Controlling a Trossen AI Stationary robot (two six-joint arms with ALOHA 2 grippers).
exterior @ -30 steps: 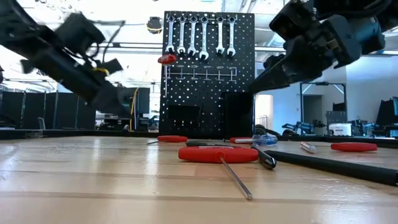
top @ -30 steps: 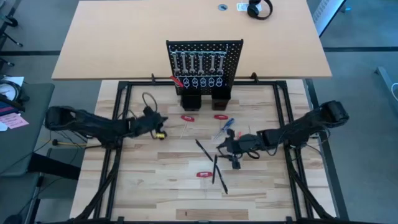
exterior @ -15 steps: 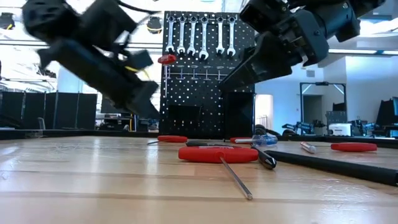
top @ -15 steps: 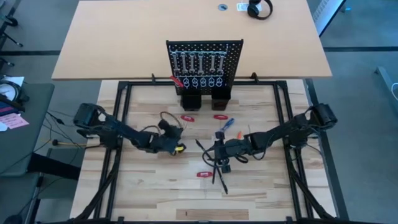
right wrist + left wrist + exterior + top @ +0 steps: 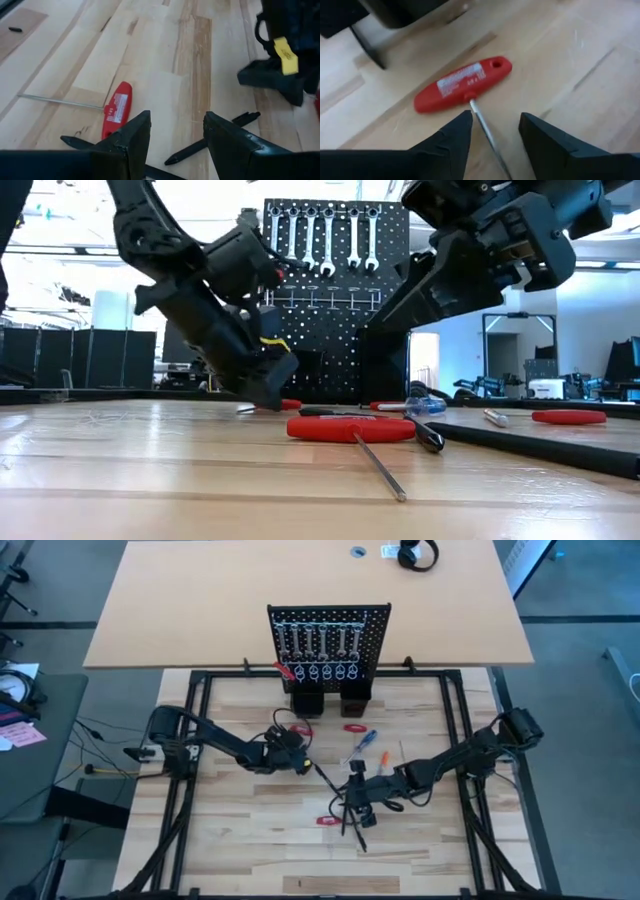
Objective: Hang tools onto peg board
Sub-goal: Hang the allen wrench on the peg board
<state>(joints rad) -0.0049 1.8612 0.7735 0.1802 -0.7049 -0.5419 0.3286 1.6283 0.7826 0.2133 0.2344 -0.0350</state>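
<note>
The peg board (image 5: 328, 645) stands upright at the table's (image 5: 230, 840) far edge, six silver wrenches (image 5: 320, 238) hung along its top. The left gripper (image 5: 492, 130), fingers spread and empty, hovers low over a red T-handled tool (image 5: 462, 84); the handle lies crosswise just ahead, its thin shaft running back between the fingers. The right gripper (image 5: 175, 132), also open and holding nothing, hangs nearer the table's middle, above the black stick tools (image 5: 212, 137) and a second red T-handle (image 5: 116, 114). The high view shows three red handles on the wood.
</note>
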